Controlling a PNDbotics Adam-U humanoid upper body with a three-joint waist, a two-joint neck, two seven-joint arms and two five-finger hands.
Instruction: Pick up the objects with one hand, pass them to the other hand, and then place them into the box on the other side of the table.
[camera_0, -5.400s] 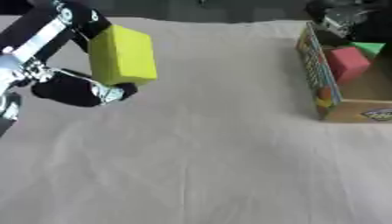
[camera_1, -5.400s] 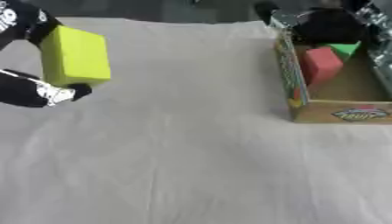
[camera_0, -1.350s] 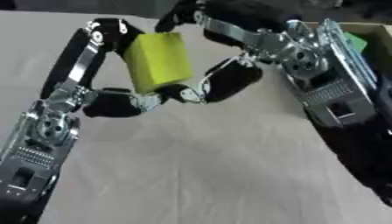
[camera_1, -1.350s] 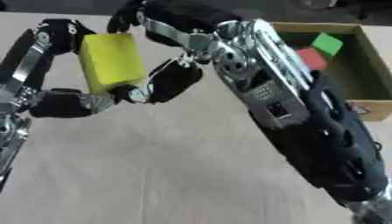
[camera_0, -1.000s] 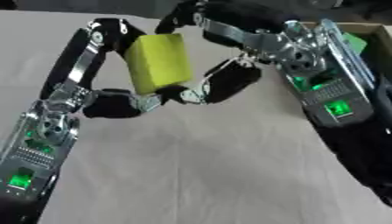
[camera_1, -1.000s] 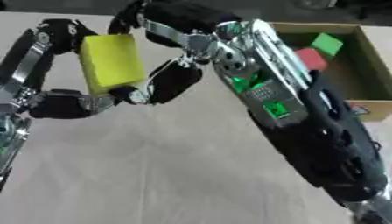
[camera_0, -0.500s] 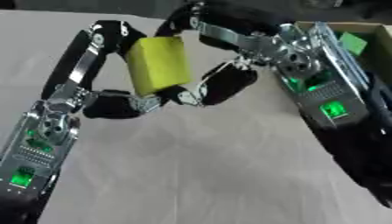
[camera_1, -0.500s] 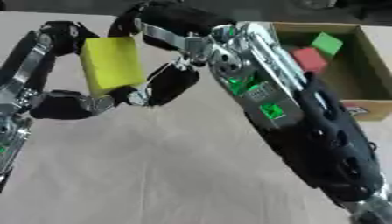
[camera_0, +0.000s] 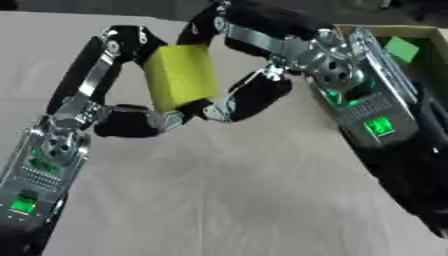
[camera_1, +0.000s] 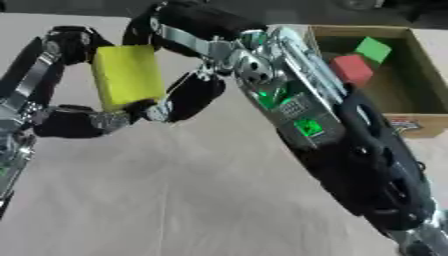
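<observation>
Left eye view, yellow block (camera_0: 181, 76) upright, slightly tilted

left hand (camera_0: 131, 122) curled, right hand (camera_0: 254, 95) curled, fingertips meeting

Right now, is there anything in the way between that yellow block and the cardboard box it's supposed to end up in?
No loose object blocks the path. The yellow block is held between the left hand and the right hand. Only the robot's own right arm spans the cloth between the block and the box, which already holds a red block and a green block.
</observation>
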